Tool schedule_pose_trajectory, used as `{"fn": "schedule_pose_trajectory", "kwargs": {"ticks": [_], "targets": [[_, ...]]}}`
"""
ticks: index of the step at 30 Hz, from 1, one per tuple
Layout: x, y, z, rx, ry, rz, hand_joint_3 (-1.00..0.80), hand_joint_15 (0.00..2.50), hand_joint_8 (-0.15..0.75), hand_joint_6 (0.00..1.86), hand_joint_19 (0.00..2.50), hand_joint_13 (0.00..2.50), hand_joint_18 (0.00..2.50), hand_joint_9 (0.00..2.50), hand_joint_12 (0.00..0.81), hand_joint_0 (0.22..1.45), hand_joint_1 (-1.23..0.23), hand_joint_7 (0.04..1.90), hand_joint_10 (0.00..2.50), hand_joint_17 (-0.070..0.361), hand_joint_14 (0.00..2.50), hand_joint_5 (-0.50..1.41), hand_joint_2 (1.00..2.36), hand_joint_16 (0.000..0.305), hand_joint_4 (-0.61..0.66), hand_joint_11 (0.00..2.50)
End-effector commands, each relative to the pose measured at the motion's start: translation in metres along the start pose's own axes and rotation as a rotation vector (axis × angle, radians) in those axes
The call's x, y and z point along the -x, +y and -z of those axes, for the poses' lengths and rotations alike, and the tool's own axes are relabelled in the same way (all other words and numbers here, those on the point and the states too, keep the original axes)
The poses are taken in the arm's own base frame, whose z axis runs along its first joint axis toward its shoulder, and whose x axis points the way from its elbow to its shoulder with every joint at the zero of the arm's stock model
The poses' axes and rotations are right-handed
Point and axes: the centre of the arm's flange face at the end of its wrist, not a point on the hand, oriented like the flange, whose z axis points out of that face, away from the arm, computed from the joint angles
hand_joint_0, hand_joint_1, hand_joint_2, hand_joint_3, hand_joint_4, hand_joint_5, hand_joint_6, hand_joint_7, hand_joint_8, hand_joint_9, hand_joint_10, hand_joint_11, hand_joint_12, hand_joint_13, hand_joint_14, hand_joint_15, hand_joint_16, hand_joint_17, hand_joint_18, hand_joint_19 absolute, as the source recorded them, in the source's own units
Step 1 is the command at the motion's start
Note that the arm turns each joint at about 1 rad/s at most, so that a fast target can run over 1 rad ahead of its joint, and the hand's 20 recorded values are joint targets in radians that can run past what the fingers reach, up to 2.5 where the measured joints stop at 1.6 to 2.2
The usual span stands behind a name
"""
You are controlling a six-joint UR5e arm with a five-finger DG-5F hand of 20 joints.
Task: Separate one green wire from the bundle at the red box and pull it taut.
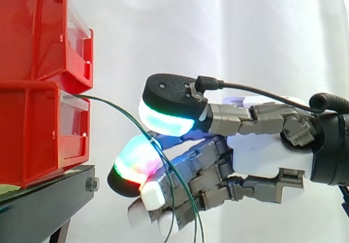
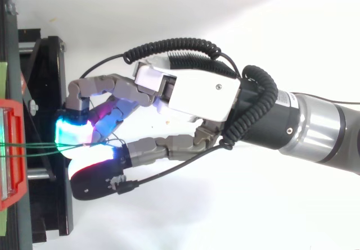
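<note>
Watch out. The hand [image 1: 267, 155] is pinching the green wires [image 1: 117, 107] just out from the lower red box [image 1: 32, 134]. One of its pads [image 1: 163, 120] is on top of them and another is under. I think all three wires sit in the pinch. If you pull now, all three may go tight, not just one. Pull too hard and they could slip out of the pinch. They could also tug the lower red box off the black stand [image 1: 43, 199] under it.

Now count. Three green wires come out of the lower red box. There are two boxes, with the top red box [image 1: 32, 30] sitting on it. There is one black stand and one hand.
</note>
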Motion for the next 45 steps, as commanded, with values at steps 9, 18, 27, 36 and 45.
{"fn": "schedule_pose_trajectory", "kwargs": {"ticks": [9,18,27,36,45], "targets": [[0.001,-0.003,0.005,-0.053,0.023,-0.041,-0.15,0.43,0.369,0.88,0.56,0.87,0.73,1.02,0.420,0.60,-0.61,1.16,0.02,0.133,0.02,-0.16,1.02,0.059,0.25,0.55],[0.005,0.015,0.000,-0.108,0.042,-0.051,-0.40,0.44,0.367,0.84,0.56,0.90,0.76,1.04,0.429,0.54,-0.53,1.06,0.02,0.140,0.02,-0.16,1.01,0.062,0.26,0.54],[0.013,0.029,0.005,-0.155,0.060,-0.047,-0.32,0.44,0.365,0.82,0.57,0.90,0.75,1.04,0.428,0.57,-0.56,1.09,0.02,0.137,0.02,-0.16,1.02,0.061,0.24,0.54],[0.024,0.053,0.007,-0.143,0.049,-0.052,-0.33,0.44,0.365,0.82,0.58,0.90,0.76,1.04,0.429,0.58,-0.57,1.10,0.02,0.137,0.02,-0.16,1.02,0.061,0.25,0.54],[0.030,0.051,0.007,-0.158,0.007,-0.070,-0.25,0.44,0.367,0.84,0.57,0.90,0.76,1.05,0.427,0.59,-0.58,1.12,0.02,0.136,0.02,-0.16,1.02,0.061,0.24,0.55]]}}
